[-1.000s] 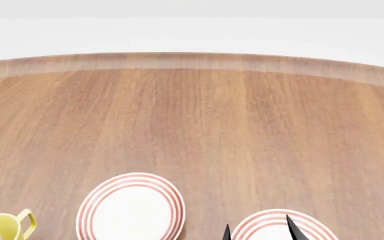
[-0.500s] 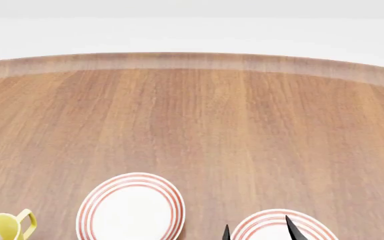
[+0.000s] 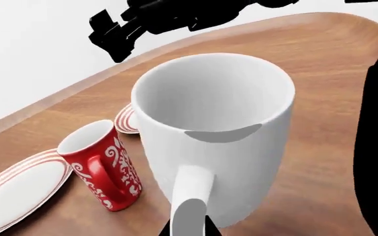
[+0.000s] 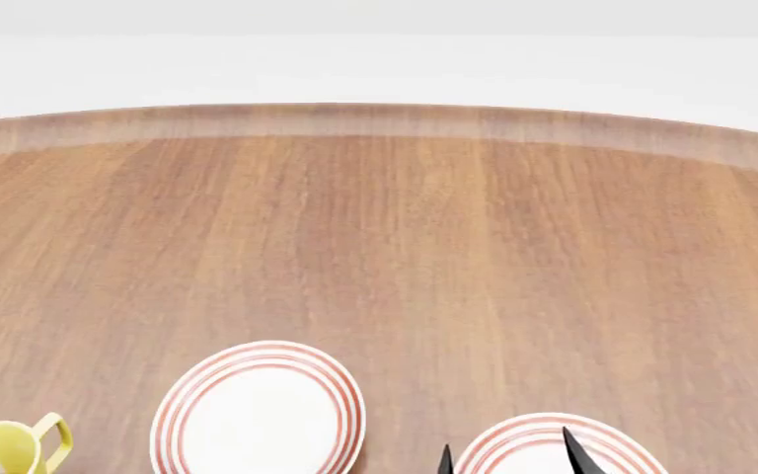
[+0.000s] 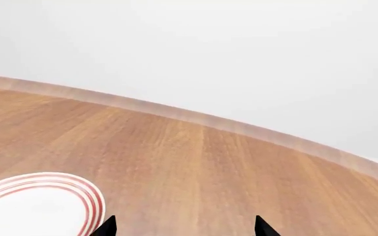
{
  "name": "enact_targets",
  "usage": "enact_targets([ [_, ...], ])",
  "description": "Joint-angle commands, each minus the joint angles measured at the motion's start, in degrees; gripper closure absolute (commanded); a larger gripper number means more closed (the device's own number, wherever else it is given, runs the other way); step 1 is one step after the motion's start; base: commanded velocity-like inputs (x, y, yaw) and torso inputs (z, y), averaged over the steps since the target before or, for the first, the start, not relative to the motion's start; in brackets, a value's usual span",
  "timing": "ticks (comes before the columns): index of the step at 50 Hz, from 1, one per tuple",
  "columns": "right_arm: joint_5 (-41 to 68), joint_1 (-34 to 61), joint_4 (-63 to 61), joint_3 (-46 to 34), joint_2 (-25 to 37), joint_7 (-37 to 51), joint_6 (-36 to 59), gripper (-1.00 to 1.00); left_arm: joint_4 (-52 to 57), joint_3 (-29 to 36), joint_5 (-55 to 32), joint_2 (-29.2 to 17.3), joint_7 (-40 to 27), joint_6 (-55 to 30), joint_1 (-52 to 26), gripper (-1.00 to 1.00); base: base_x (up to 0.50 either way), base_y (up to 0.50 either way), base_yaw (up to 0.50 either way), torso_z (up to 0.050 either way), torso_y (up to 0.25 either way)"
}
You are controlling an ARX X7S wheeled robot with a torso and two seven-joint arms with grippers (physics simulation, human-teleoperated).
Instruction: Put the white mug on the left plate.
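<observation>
Rao: Wooden table, rounded far edge, blank white wall behind. Nearest first?

Lind: Left wrist view. The white mug fills it, upright on bare wood, handle toward the camera. It is not on a plate. The head view doesn't show it at all.

Rao: Left gripper?

Lind: Only dark slivers either side of the handle's base, plus a dark mass at the frame edge. Can't tell whether the fingers are clenched on the handle or released.

Rao: Neighbours?

Lind: The red mug stands just beside the white one, apart from it. Two ringed plates lie past it, and I can't match them to sides from this view.

Rao: Head view?

Lind: At the near edge, the yellow mug is far left and the left plate is bare. The right plate sits under the right gripper. In its wrist view the tips are spread with nothing between them.

Rao: Any change over the last second?

Lind: Almost none. Plates and yellow mug are fixed, and the right tips have barely shifted.

Rao: Meaning?

Lind: My judgement is that the carry hasn't begun. The grasp or lift is pending, then a move onto the bare left plate.
</observation>
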Motion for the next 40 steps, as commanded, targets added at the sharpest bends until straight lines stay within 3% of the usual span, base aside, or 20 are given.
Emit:
enact_targets([
  [1,0.2,0.1,0.2,-0.2,0.0,0.1,-0.3,-1.00,2.7,-3.2,-0.4,-1.5,-4.7,2.3,3.8,1.00,0.00,0.00,0.00,0.000,0.000],
  [16,0.5,0.2,0.9,-0.5,0.1,0.3,-0.7,-1.00,5.6,-6.8,-1.2,-4.4,-11.1,5.6,8.0,1.00,0.00,0.00,0.00,0.000,0.000],
  [40,0.4,0.5,2.8,-1.2,0.1,0.6,-2.2,-1.00,5.8,-5.2,-12.4,-11.3,-19.1,14.5,7.7,1.00,0.00,0.00,0.00,0.000,0.000],
])
